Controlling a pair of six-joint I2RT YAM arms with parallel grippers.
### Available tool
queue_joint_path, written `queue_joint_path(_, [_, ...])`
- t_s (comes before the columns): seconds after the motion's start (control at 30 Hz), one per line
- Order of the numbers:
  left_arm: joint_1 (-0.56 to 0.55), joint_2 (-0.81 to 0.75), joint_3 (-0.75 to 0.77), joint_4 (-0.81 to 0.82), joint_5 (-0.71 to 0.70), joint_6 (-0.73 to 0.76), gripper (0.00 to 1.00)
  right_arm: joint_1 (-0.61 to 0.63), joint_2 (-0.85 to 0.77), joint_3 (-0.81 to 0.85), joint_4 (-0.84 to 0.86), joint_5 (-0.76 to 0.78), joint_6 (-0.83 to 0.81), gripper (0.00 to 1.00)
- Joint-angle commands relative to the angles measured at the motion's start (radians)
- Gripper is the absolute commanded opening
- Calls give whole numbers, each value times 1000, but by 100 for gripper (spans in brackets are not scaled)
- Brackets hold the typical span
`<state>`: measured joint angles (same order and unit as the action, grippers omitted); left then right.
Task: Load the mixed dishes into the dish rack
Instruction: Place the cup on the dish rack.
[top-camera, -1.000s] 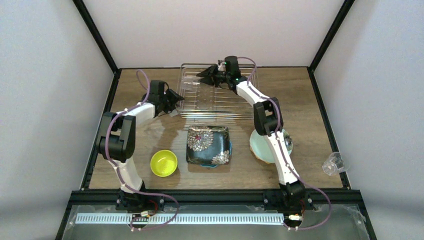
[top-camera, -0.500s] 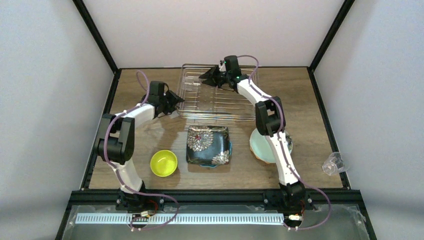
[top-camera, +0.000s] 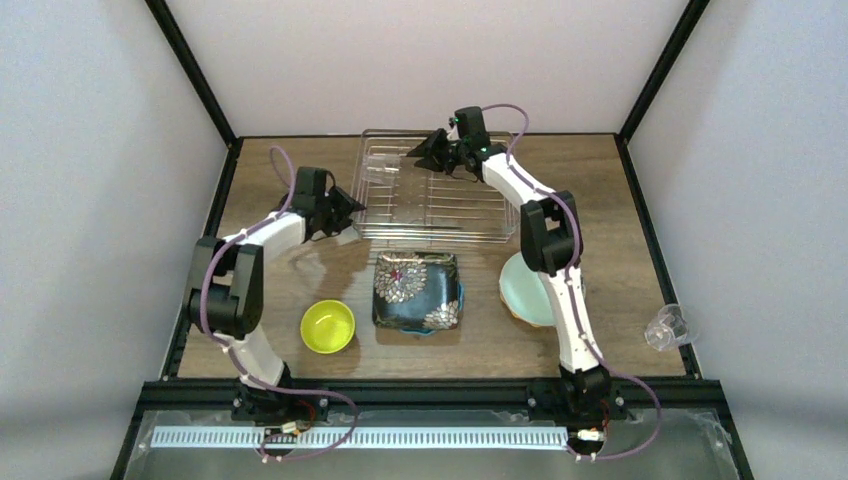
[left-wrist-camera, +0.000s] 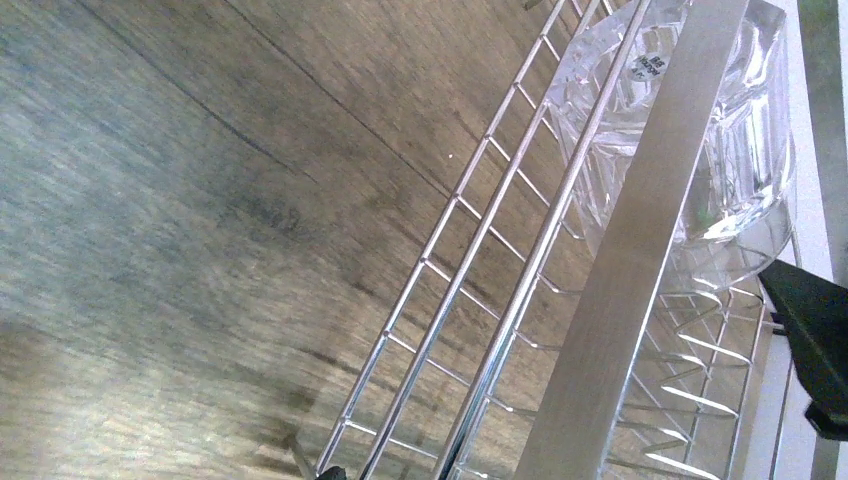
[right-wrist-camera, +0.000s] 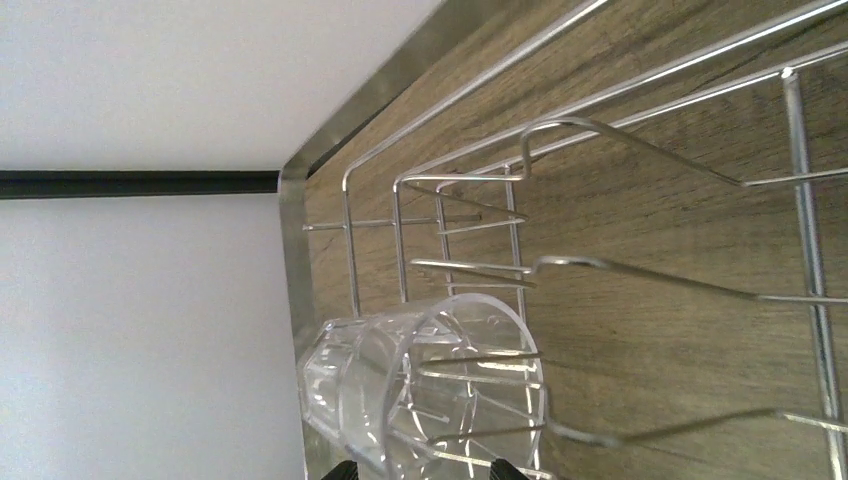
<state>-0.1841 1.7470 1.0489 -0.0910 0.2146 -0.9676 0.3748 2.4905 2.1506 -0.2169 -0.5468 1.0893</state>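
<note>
Left hand (top-camera: 342, 208) gapes wide and empty, just beside the dish rack's (top-camera: 440, 205) left rim. Farther in, the right hand (top-camera: 425, 152) hangs over the rack. Its fingertips (right-wrist-camera: 500, 470), cut off at the wrist view's edge, flank a clear glass (right-wrist-camera: 430, 380) set among the prongs in the far-left corner; grip unclear. Overhead barely shows the glass.

The worktop (top-camera: 640, 240) is brown woodgrain. At its centre sits the black square plate (top-camera: 417, 290), patterned with pale, gold-tinged flowers (a teal sliver peeks out at its 6 o'clock edge). At 9 o'clock from it the bowl (top-camera: 328, 326) is bright yellow-green, and at 3 o'clock the round plate (top-camera: 525, 290) is pale mint. At 12 o'clock the rack (top-camera: 440, 205) is silvery wire, and the glass (right-wrist-camera: 430, 390) in it is colourless. The arms (top-camera: 270, 228) are white with black joints and have mauve cables (top-camera: 212, 290).
</note>
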Motion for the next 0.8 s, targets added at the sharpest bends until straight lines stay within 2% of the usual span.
queue_joint_path(0.0, [5,-50,-42,-54,-18,-14,100,-1,-123,-43,-42,59,-75,77])
queue_joint_path(0.2, [5,-97,-61,-53,-29,2,100,-2,-234,-48,-166,144,-210,77])
queue_joint_path(0.4, [5,-128,-74,-30,-5,1,100,-4,-397,-85,-395,343,-353,78])
queue_joint_path(0.57, [5,-171,-75,-31,-18,14,99,-26,-616,-326,-472,572,-392,79])
queue_joint_path(0.77, [5,-237,-39,-68,-49,65,100,-48,-828,-561,-621,861,-332,80])
